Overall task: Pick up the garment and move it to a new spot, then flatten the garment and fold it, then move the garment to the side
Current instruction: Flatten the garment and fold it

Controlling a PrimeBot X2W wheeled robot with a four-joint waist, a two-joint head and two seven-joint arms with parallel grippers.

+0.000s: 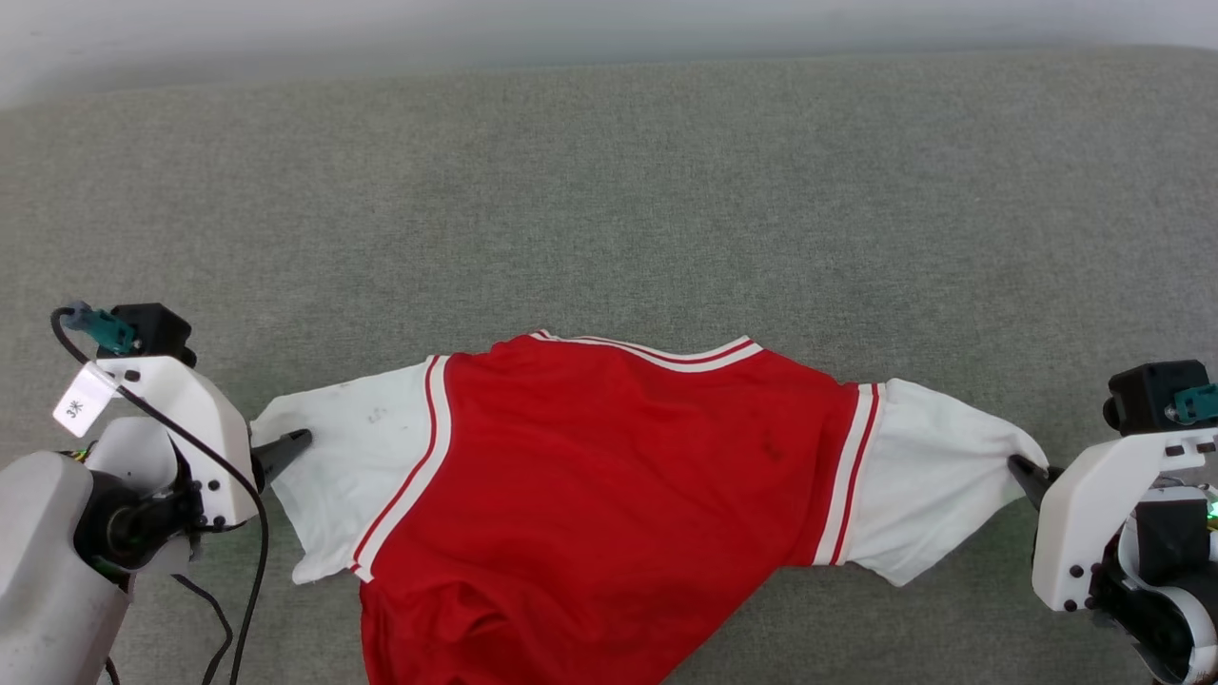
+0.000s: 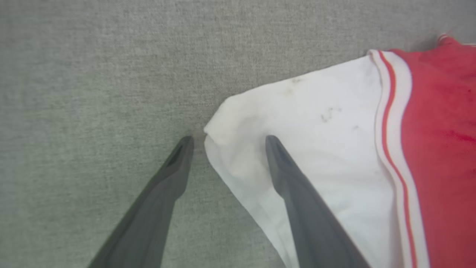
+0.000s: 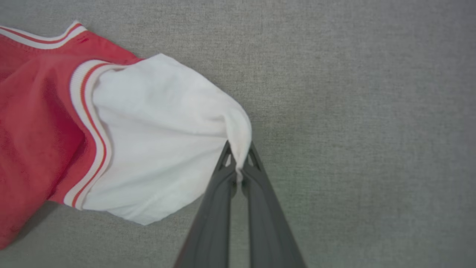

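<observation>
Dark-fingered right gripper (image 3: 240,146), lower centre, pinches the red white-sleeved jersey T-shirt (image 1: 609,476) by one sleeve tip. I see my left gripper (image 2: 228,137) wide, straddling the other sleeve's edge.

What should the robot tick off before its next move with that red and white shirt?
1. Right gripper shut on the tip of the right sleeve: ok.
2. Left gripper holding the left sleeve: not ok. It is open, one finger over the sleeve and the other over the grey cloth surface.
3. Red jersey T-shirt lying flat: not ok. The red body is rumpled.
4. Both sleeves drawn out sideways: ok.
5. Hem lying straight: cannot tell. It runs past the head view's bottom edge.
</observation>
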